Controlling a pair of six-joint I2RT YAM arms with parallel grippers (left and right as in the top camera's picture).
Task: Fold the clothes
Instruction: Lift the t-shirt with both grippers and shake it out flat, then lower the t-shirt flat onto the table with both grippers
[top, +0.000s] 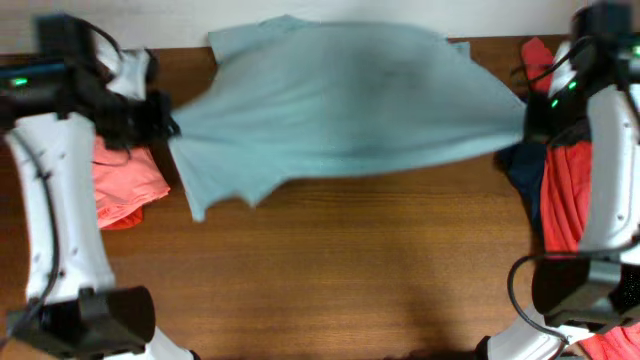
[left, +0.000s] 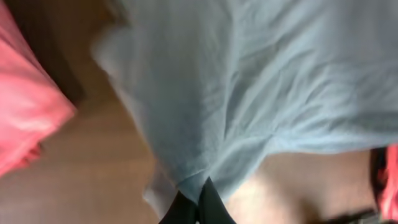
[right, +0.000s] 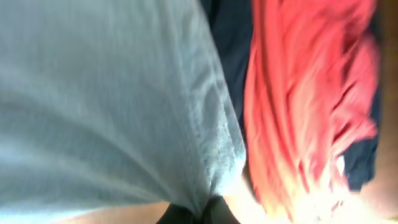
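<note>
a: overhead's soft, t-shirt (top: 340, 100) edges smeared by blur.
b: wrist views: left hand (left: 198, 208) and right hand (right: 208, 214) cropped at the bottom edge, tips buried in cloth. navy piece (right: 227, 37) mostly hidden under coral tee (right: 298, 93), shape unreadable.

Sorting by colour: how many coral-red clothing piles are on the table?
2: one coral-red pile by the left arm, another at the right edge, partly hidden behind the right arm. Either may hold several garments.

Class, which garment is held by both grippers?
The pale grey-blue T-shirt, stretched between the left gripper and right gripper; the coral-red tees and navy piece lie loose at the sides.
</note>
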